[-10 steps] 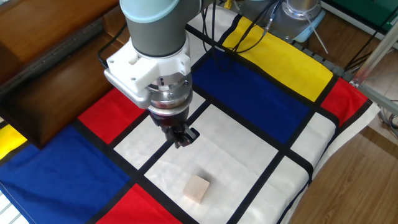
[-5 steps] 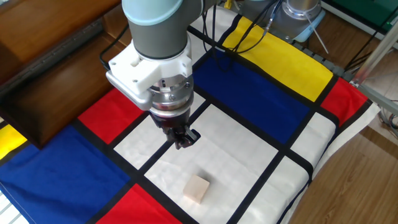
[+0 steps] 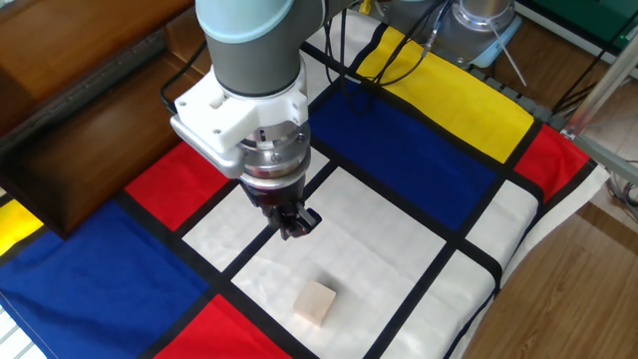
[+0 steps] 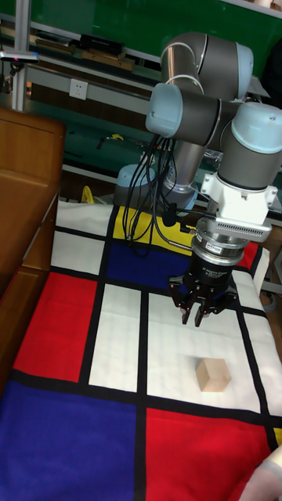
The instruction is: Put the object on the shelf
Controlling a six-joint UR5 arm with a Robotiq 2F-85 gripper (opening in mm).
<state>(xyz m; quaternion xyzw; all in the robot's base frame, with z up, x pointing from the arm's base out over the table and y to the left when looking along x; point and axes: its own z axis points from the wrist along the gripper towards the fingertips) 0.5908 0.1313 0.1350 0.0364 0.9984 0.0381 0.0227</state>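
Note:
The object, a small pale wooden block (image 3: 315, 302), lies on a white square of the tablecloth well back from the table's front edge; the tall fixed view shows the block (image 4: 212, 373) too. My gripper (image 3: 295, 224) hangs above the cloth, up and to the left of the block and not touching it. Its fingers point down, close together, with nothing between them. In the tall fixed view the gripper (image 4: 194, 316) sits just above and left of the block. The dark brown shelf (image 3: 80, 110) stands along the table's left side, its boards and side panel (image 4: 23, 203) well apart from the gripper.
The table carries a cloth of red, blue, yellow and white squares with black lines (image 3: 419, 150). Black cables (image 3: 399, 60) trail from the arm's base at the back. The table's right edge (image 3: 538, 259) drops to a wooden floor.
The gripper has shifted very slightly towards the block over the last second. The block has not moved.

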